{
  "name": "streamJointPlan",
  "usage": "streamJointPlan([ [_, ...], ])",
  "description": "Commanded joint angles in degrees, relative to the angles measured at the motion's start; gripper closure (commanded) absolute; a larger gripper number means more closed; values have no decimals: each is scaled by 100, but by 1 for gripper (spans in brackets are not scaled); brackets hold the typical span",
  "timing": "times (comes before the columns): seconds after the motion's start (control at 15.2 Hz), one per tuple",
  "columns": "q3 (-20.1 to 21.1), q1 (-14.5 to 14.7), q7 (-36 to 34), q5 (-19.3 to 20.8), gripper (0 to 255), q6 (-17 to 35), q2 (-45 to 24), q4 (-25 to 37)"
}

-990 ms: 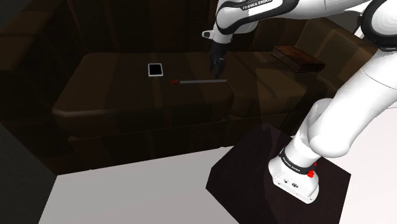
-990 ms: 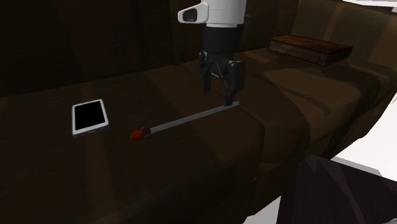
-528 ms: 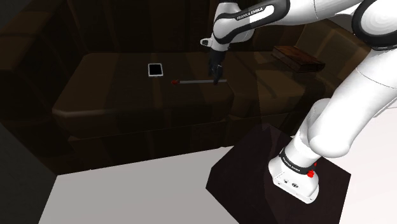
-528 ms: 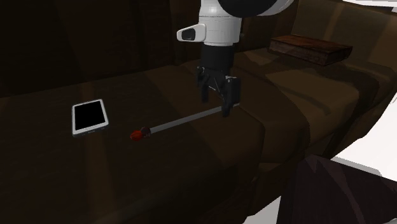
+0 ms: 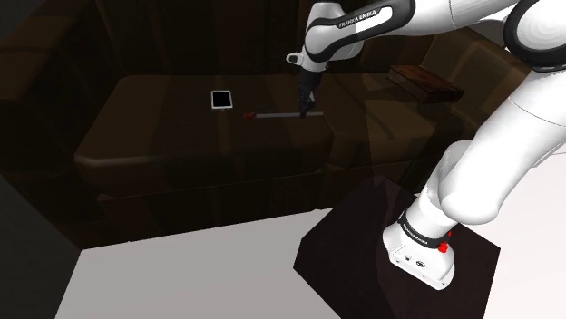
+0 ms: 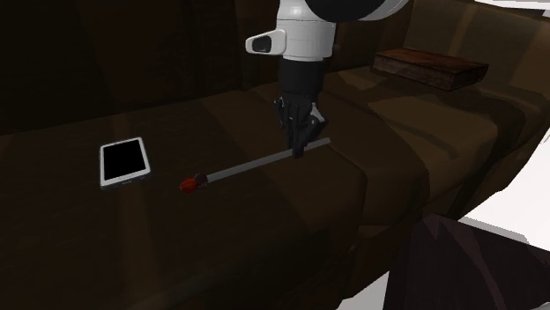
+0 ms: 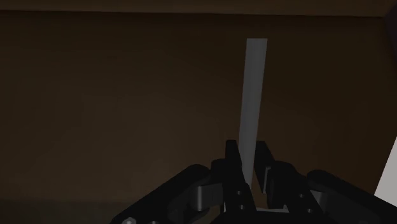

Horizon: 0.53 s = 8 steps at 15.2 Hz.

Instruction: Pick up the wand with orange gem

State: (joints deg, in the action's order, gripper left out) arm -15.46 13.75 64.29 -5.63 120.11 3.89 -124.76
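Note:
The wand [image 5: 277,116] is a thin grey rod with a small red-orange gem [image 6: 188,185] at one end. It lies flat on the dark brown sofa seat [image 6: 264,220]. My gripper [image 6: 300,150] points down at the rod's far end, away from the gem, and is shut on the wand [image 6: 247,167]. In the wrist view the grey shaft [image 7: 252,95] runs out from between my gripper [image 7: 248,162], with both black fingers pressed against it. From the shoulder view my gripper [image 5: 305,112] touches the rod near its right end.
A white-framed tablet [image 6: 123,162] with a black screen lies on the seat beyond the gem end. A brown book [image 6: 429,69] rests on the sofa's right side. The dark stand [image 5: 363,236] sits in front of the sofa.
My gripper has come down onto the rod's end and shifted slightly toward the gem. Its fingers, apart earlier, have closed on the shaft. The wand has not moved.

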Motion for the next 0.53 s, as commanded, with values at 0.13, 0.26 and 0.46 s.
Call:
streamJointPlan([
  [0.13, 12, 11, -11, -9, 255, -67, -46, -17],
  [0.26, 14, 12, -41, 17, 255, -217, 17, 74],
  [0.46, 19, 12, -82, 51, 255, -442, 101, 221],
])
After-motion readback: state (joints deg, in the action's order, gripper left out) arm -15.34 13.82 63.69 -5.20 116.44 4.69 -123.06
